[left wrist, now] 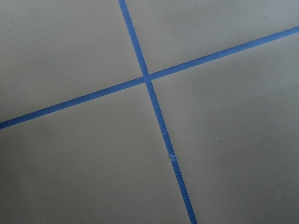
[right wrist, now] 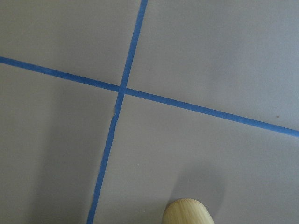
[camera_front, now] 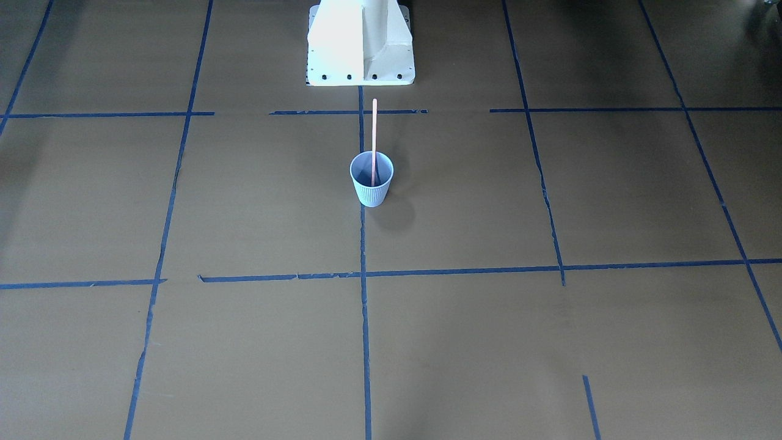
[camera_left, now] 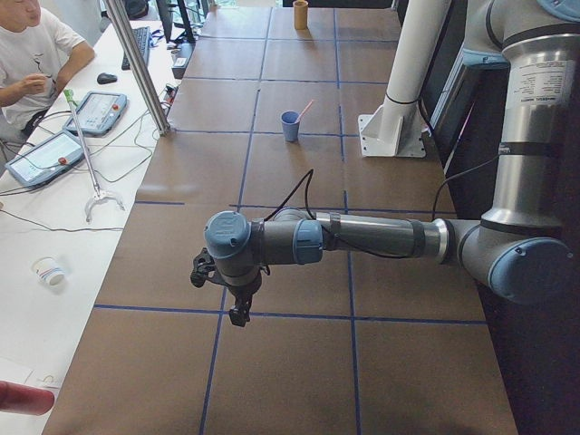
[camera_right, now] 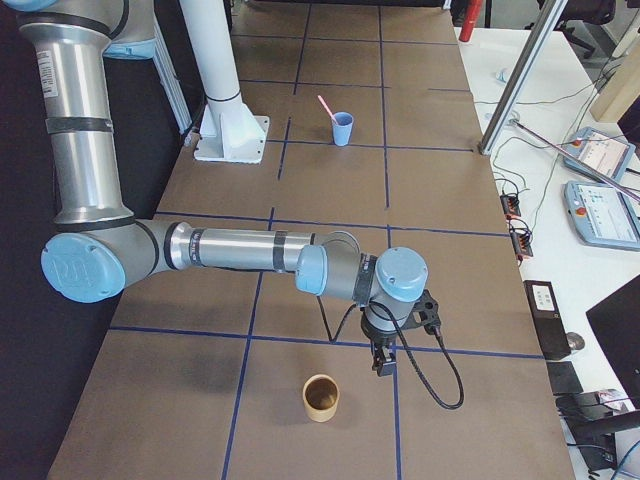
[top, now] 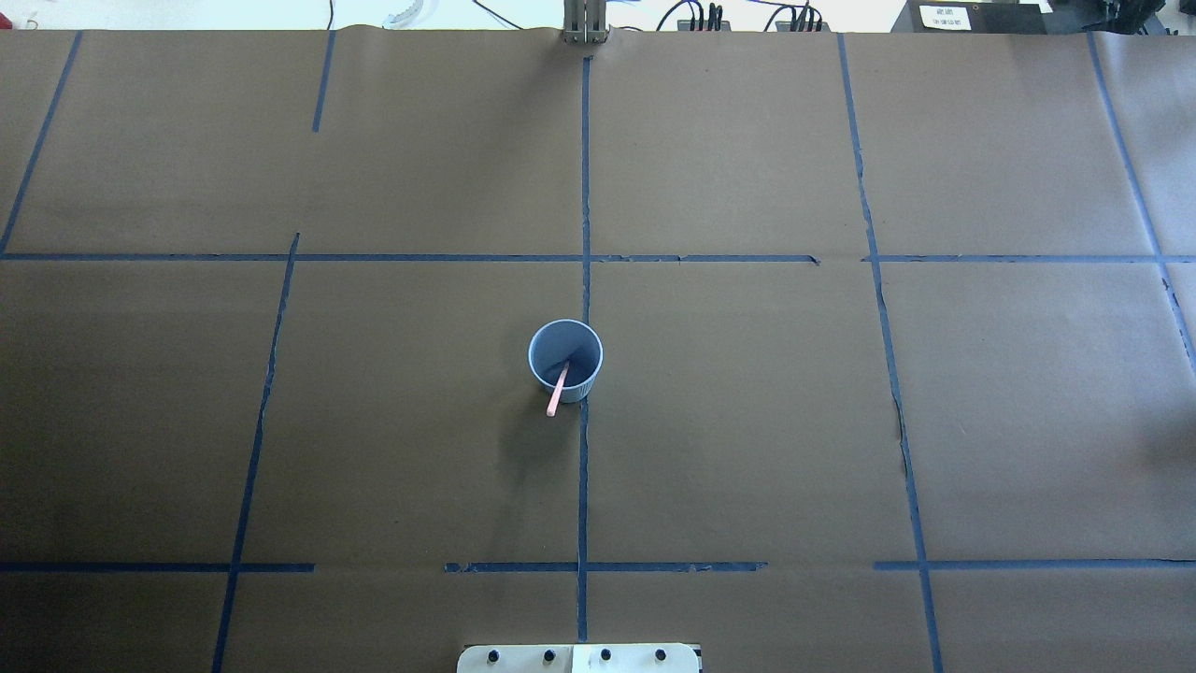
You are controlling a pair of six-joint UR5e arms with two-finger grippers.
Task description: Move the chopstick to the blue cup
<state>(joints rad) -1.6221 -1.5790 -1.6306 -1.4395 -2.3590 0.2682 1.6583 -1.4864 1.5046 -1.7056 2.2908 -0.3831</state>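
The blue cup stands upright at the middle of the brown table, on a blue tape line. The pale pink chopstick stands in it, leaning toward the robot's base. Both also show in the overhead view: cup, chopstick. My left gripper shows only in the exterior left view, well above the table and far from the cup. My right gripper shows only in the exterior right view, far from the cup. I cannot tell whether either is open or shut.
A tan bamboo cup stands close to my right gripper and shows in the right wrist view. The white robot pedestal stands behind the blue cup. An operator, tablets and cables are at the table's far side.
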